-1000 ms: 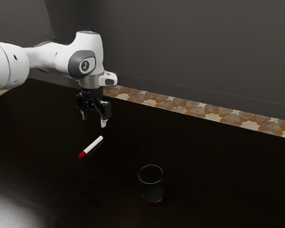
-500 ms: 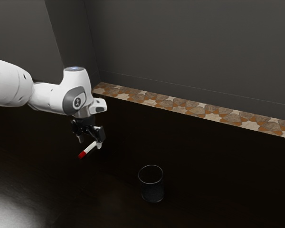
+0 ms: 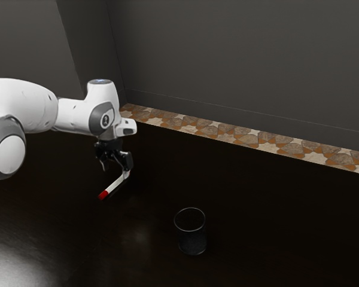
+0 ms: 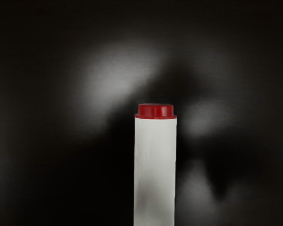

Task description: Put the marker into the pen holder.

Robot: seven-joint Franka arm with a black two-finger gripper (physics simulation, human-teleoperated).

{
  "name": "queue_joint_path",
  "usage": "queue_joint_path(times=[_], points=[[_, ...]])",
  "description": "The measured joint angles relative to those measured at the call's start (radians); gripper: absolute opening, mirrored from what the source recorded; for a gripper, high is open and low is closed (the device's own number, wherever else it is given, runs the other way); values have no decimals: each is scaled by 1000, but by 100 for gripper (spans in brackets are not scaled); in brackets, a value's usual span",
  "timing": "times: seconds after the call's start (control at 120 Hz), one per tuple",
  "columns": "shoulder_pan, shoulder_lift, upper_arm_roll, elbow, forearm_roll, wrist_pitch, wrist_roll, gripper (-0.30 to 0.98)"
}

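A: Dark surface (image 3: 269, 221); tool (image 3: 115, 173) above, fingers (image 3: 126, 161) parted, nothing grasped; pen holder (image 3: 192, 240) upright.

B: And the marker (image 3: 113, 187)?

A: Lying beneath the tool, well inside the surface's far edge (image 3: 245, 148); presumably light, stiff, slippery: grasp mid-barrel.

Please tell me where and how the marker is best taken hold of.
I'd grip the marker around the middle of its white barrel, coming straight down from above, with the fingers closing across its width, one on each long side. It is slim and straight and lies lengthwise on the table, so its long sides should suit them best.
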Motion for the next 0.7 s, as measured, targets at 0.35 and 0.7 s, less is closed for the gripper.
queue_joint_path(times=[0.35, 0.7], points=[[0, 98, 2, 126, -17, -116, 42, 68], [-1, 112, 1, 140, -19, -144, 65, 40]])
